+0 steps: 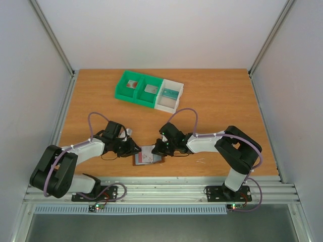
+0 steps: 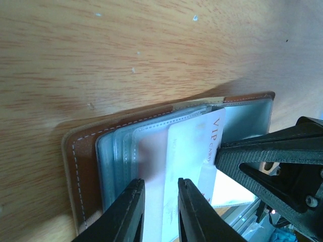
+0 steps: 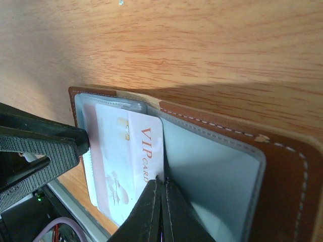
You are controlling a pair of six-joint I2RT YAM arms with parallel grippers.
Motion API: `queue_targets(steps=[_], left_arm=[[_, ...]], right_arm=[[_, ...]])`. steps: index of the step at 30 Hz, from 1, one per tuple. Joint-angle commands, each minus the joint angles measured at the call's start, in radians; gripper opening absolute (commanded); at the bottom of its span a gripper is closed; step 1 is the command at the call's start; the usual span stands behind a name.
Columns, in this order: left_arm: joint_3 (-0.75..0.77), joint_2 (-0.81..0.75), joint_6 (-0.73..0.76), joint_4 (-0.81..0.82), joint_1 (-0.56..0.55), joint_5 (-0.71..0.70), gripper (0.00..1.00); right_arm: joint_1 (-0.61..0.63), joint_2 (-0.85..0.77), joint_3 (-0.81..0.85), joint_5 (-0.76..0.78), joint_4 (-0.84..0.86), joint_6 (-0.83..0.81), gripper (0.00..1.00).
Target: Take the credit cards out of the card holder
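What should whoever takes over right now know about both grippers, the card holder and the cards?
Left gripper: fingers narrowly apart over the card holder's plastic sleeves; grip unclear.
Right gripper: shut, tips at the VIP card's edge.
Holder lies open near the table's front edge, between the grippers.
Done: what look like three cards sit in the far bins, one per compartment.
Left: VIP card not yet out; pull it free, check for more.

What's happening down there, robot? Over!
Left gripper narrowly apart over card holder, grip unclear. Right gripper shut, tip at VIP card, partly out. Nothing blocking.
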Motion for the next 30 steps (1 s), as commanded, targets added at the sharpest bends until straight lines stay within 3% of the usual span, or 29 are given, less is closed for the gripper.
queue_targets(steps=[1, 5, 11, 18, 22, 30], left_arm=[[-0.025, 0.034, 0.010, -0.007, -0.003, -0.041, 0.21], [-0.021, 0.039, 0.010, -0.003, -0.002, -0.038, 0.20], [-0.021, 0.040, 0.010, -0.004, -0.002, -0.038, 0.21], [-0.019, 0.043, 0.008, 0.000, -0.002, -0.035, 0.21], [-0.019, 0.038, 0.008, -0.007, -0.002, -0.038, 0.21], [-0.007, 0.029, 0.011, -0.018, -0.002, -0.043, 0.21]], right_arm=[[-0.011, -0.029, -0.024, 0.001, -0.002, -0.014, 0.01], [-0.011, -0.012, -0.035, -0.011, 0.031, 0.008, 0.10], [-0.011, 0.018, -0.053, -0.024, 0.090, 0.031, 0.13], [-0.012, 0.027, -0.059, -0.036, 0.131, 0.031, 0.11], [-0.021, 0.009, -0.062, -0.040, 0.130, 0.023, 0.02], [-0.047, -0.081, -0.061, -0.004, -0.005, -0.049, 0.01]])
